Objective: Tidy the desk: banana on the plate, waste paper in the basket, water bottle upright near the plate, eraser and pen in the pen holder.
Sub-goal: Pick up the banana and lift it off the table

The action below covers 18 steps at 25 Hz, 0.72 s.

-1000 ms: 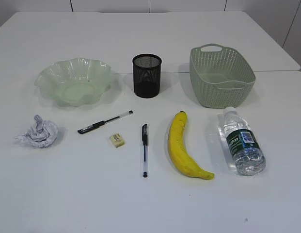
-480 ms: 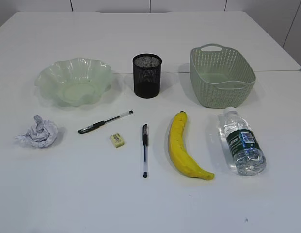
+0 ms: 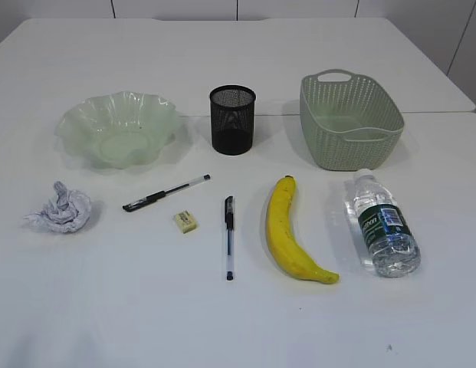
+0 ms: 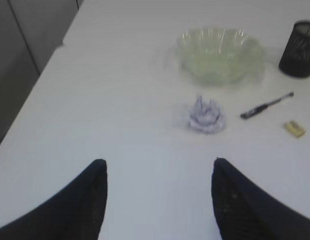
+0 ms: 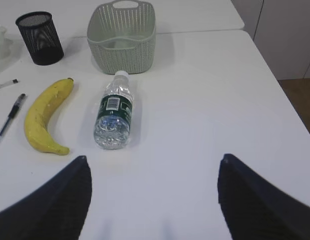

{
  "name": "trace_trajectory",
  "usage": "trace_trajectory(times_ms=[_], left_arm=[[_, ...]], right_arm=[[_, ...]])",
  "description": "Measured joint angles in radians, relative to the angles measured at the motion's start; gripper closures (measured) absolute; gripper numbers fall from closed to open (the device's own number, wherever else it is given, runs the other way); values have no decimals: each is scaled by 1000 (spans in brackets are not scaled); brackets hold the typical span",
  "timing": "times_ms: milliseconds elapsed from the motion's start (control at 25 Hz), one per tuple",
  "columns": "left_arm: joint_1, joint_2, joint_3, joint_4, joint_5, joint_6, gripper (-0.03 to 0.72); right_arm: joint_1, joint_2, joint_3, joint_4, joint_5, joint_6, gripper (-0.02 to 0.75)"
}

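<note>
Yellow banana [image 3: 293, 231] lies lower centre-right of the exterior view, beside the toppled clear water bottle [image 3: 382, 225]; 2 pens lie left of it. Left wrist view: left gripper [image 4: 159, 200] spread wide, empty, crumpled paper [image 4: 204, 115] ahead, blurry. Right wrist view: right gripper [image 5: 152, 195] likewise open, empty.

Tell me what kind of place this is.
Probably a lab or office room set up as a mock desk. A plain white table holds a mesh pen holder, two pens, a banana and a lying water bottle, neatly spaced; pale cabinet panels stand behind.
</note>
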Motion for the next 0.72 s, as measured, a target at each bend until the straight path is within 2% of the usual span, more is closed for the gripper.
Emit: trace_trajectory(times_ms=[200, 440, 720], left_arm=[[0, 65, -12, -22, -67, 0, 239], [0, 235, -29, -138, -121, 0, 240], [0, 451, -154, -181, -94, 0, 241]], right_arm=[[0, 87, -12, 40, -71, 3, 151], [0, 280, -83, 52, -115, 5, 151], [0, 422, -155, 52, -202, -8, 151]])
